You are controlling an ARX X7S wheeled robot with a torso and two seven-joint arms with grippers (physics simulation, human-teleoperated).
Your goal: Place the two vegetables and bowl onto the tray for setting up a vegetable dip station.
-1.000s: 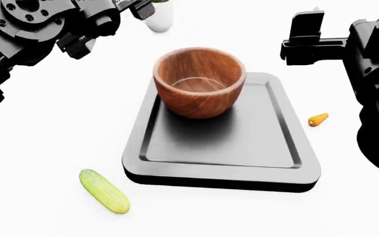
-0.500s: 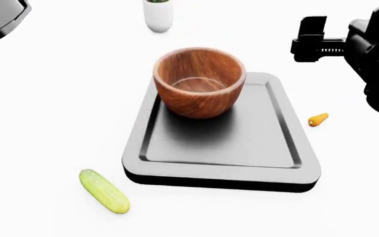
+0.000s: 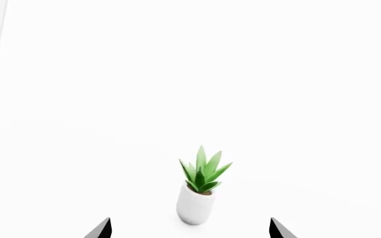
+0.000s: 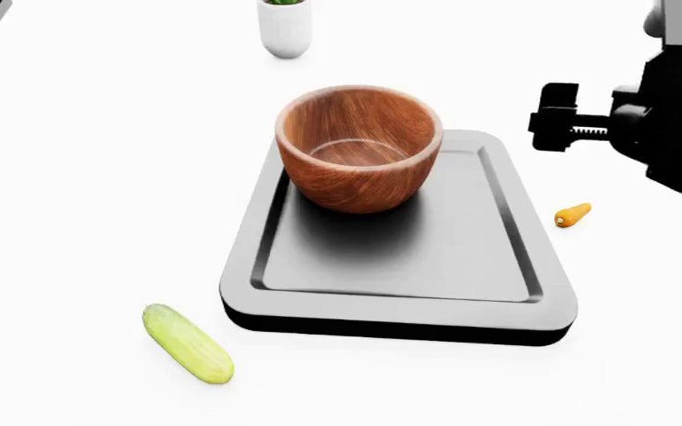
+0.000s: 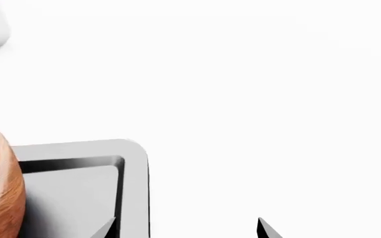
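We read no writing | bowl [image 4: 359, 146] sits on tray [image 4: 400, 257], far end | cucumber [image 4: 187, 343] off tray, near-left corner | carrot [image 4: 572, 215] just beside tray's right rim | plant pot [image 4: 284, 27] behind bowl | left gripper [image 3: 189, 229] spread, empty | right gripper [image 5: 185, 229] spread, empty, above tray's corner.

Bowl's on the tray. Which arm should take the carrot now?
Right, probably. The right gripper hangs open above the tray's right side, where the carrot lies just off the rim. The left arm is nearly out of the head view.
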